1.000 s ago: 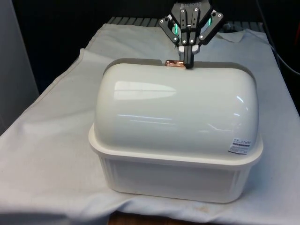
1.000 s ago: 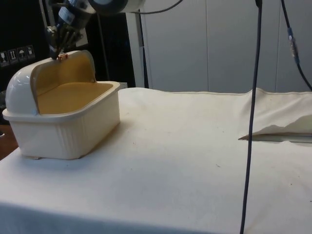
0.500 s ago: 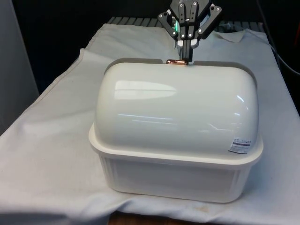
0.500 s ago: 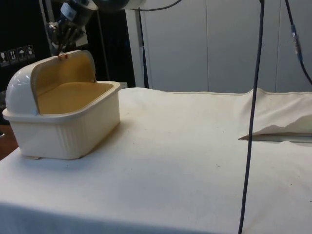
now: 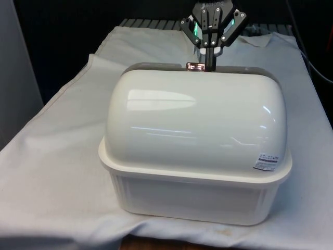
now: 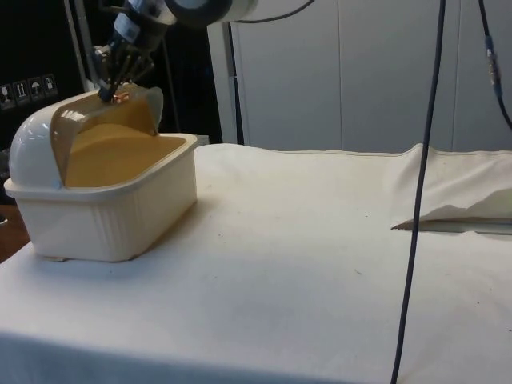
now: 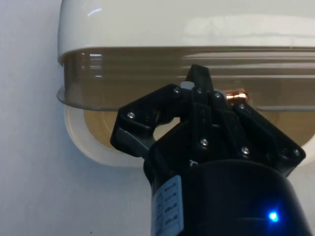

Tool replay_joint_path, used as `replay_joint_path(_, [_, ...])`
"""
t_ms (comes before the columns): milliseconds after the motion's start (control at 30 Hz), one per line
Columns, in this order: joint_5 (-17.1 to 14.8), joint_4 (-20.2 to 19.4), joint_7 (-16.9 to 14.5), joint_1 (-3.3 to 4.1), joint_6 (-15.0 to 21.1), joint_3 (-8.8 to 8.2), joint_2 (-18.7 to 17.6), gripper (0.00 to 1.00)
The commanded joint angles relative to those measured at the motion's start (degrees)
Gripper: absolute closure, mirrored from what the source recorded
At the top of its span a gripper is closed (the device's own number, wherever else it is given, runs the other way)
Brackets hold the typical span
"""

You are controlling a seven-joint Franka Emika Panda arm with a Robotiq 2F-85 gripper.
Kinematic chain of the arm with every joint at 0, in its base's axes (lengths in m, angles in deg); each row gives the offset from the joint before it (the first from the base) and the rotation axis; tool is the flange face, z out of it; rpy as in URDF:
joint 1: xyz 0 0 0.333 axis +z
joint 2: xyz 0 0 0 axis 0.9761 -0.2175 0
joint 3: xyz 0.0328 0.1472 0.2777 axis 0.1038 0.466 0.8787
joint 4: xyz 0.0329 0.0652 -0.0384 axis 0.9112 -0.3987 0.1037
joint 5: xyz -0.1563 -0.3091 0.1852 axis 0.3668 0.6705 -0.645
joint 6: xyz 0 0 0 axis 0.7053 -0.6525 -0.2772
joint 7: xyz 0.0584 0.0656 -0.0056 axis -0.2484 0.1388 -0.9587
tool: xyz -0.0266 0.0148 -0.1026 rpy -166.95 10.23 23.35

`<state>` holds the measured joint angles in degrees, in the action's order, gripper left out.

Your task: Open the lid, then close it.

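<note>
Cream-white plastic forms the bread box [image 5: 195, 192], which is seen at the centre of the front view and at the left of the side view, resting on the white cloth [image 6: 320, 264] of the table. Its domed shell [image 5: 197, 117] is turned towards the front camera. A translucent roll lid [image 6: 120, 112] is seen in the side view at the upper left, partly drawn out from under the dome, with the open mouth of the box below it and the tan interior [image 6: 120, 152] exposed. A small copper-coloured handle [image 5: 195, 66] is fixed at the lid's edge, at the upper middle of the front view. The black gripper [image 5: 209, 63] is placed just beside this handle from above, its fingers drawn narrow and shut together, as is also shown in the wrist view [image 7: 235, 96]. A dark cable [image 6: 420, 192] is hung down the right of the side view.
</note>
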<state>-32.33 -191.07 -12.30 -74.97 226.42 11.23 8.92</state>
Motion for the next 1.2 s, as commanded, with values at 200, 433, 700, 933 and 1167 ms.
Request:
replay_joint_path(200, [0.4,-4.1,1.1,0.40,0.7,-0.92,2.8,1.00])
replay_joint_path(433, [0.6,-6.4,1.8,0.69,0.9,-0.97,3.4,1.00])
replay_joint_path(700, [0.8,-7.7,3.4,1.20,1.3,-0.57,2.1,1.00])
replay_joint_path(933, [0.0,-9.3,3.3,0.34,0.1,1.43,2.4,1.00])
replay_joint_path(1167, [0.5,-12.9,4.5,1.09,0.3,0.80,4.5,1.00])
